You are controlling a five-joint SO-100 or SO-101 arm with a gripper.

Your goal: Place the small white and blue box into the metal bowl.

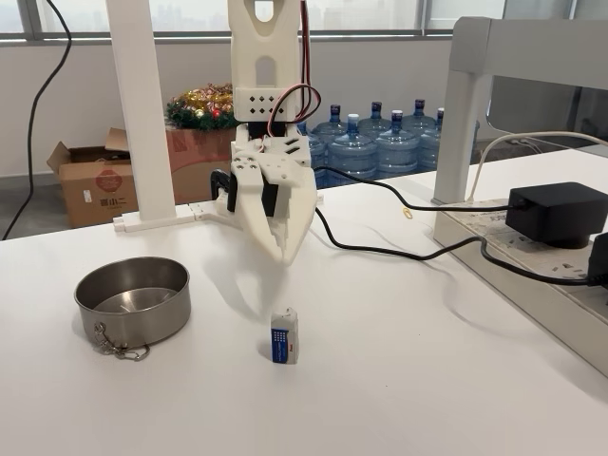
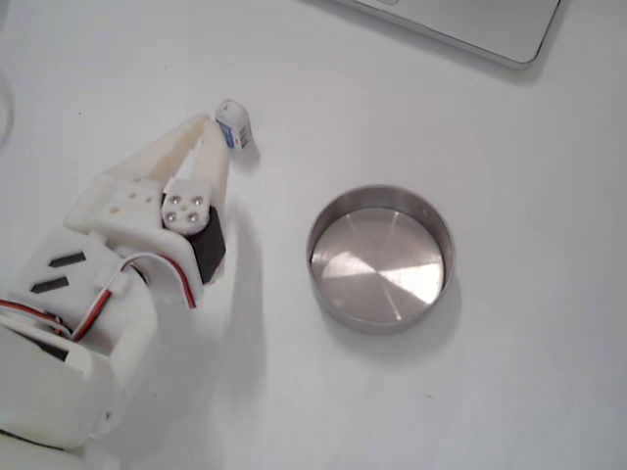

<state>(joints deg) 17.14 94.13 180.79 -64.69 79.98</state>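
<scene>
- The gripper (image 1: 282,249) hangs above the table, tips pointing forward and slightly down, behind and above the box (image 1: 284,336). Its fingers look pressed together and hold nothing.
- The box stands upright on the table (image 1: 399,380), beside the empty bowl (image 1: 132,299) and clear of it.
- The step in hand, as I judge it, is the approach.
- Next: spread the fingers, lower around the box, then pinch.

The metal bowl (image 1: 132,300) was brushed steel, its inside floor shiny and reflective in both fixed views. The gripper (image 1: 282,249) looked like matt white plastic with a faintly rough surface. The small white and blue box (image 1: 284,336) appeared to be smooth printed card. The bench (image 1: 399,380) was smooth, matt white.
</scene>
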